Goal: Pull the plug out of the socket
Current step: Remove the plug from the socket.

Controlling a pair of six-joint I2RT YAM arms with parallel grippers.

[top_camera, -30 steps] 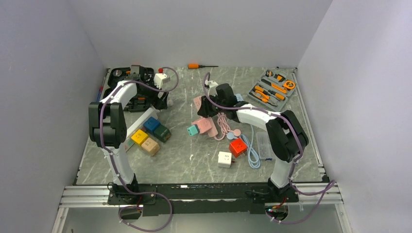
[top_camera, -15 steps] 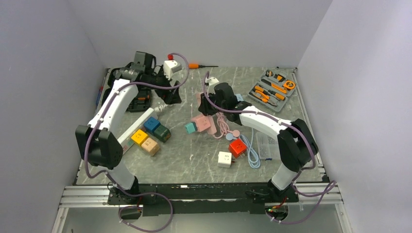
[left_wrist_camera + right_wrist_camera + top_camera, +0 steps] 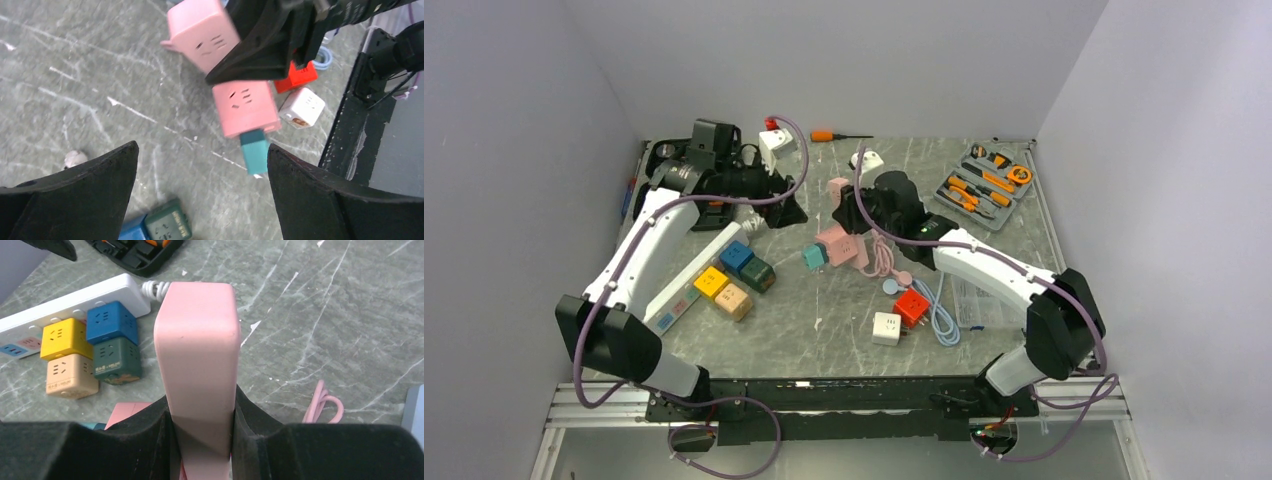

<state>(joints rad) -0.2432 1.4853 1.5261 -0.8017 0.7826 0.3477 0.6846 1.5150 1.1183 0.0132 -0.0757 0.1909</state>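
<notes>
A pink socket block (image 3: 840,243) hangs in the air over mid-table with a teal plug (image 3: 814,257) stuck in its left end. It shows in the left wrist view (image 3: 245,107), with the teal plug (image 3: 254,152) pointing down. My right gripper (image 3: 852,212) is shut on a second pink block (image 3: 197,350) that stands raised just above the first, and its fingers (image 3: 145,440) press both sides. My left gripper (image 3: 790,207) is open and empty, hovering left of the plug. In its own view (image 3: 200,200) the plug sits between and beyond its fingertips (image 3: 75,200).
A white power strip (image 3: 694,270) with yellow, blue, green and tan cube adapters (image 3: 732,280) lies at left. A red cube (image 3: 913,302), a white cube (image 3: 887,327) and a blue cable (image 3: 944,320) lie near front. An orange tool kit (image 3: 984,180) and a screwdriver (image 3: 834,135) are at the back.
My left arm has swung from the back-left corner to the right and forward, toward the pink socket. My right gripper has lifted the pink socket and teal plug.
</notes>
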